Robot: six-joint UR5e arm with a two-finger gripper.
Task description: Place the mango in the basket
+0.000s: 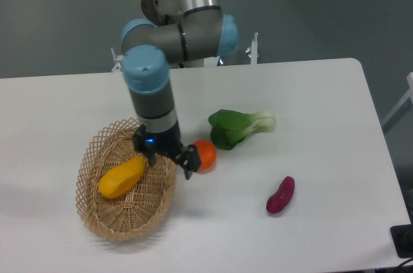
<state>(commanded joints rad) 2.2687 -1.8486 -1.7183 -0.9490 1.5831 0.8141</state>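
Note:
The yellow-orange mango lies inside the tan wicker basket at the left of the table, resting free on the basket floor. My gripper hangs over the basket's right rim, to the right of the mango and clear of it. Its fingers stand apart with nothing between them, so it is open. One fingertip is just left of the orange citrus.
A round orange citrus fruit sits right beside the gripper. A green bok choy lies behind it, and a purple sweet potato sits toward the front right. The table's front edge runs close below the basket.

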